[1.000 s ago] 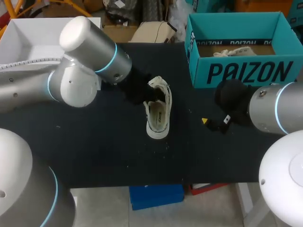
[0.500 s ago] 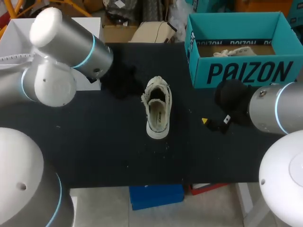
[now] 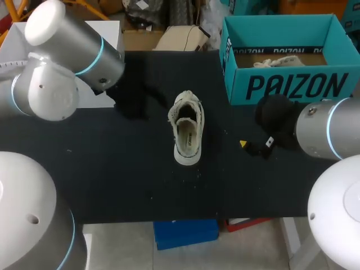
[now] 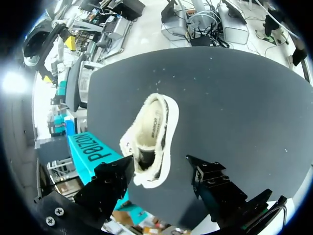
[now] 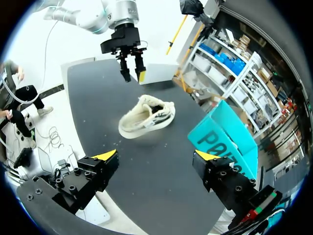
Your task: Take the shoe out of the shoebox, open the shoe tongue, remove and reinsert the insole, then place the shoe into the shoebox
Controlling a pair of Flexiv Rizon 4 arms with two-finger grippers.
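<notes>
A cream shoe lies alone on the black table, toe toward the back edge, its insole showing inside. My left gripper hangs to the shoe's left, apart from it. In the left wrist view, the left gripper is open and holds nothing, with the shoe ahead of it. My right gripper stands open to the shoe's right, near the teal shoebox. From the right wrist, the shoe lies ahead of the right gripper, and the left gripper hangs beyond it.
A second cream shoe lies inside the shoebox at the table's back right. A white box sits at the back left under my left arm. The shoebox stands beside the right gripper's finger.
My left gripper has let go of the shoe's opening, opened, and drawn back to the left. The shoe has settled flat on the table. The right arm has not moved.
</notes>
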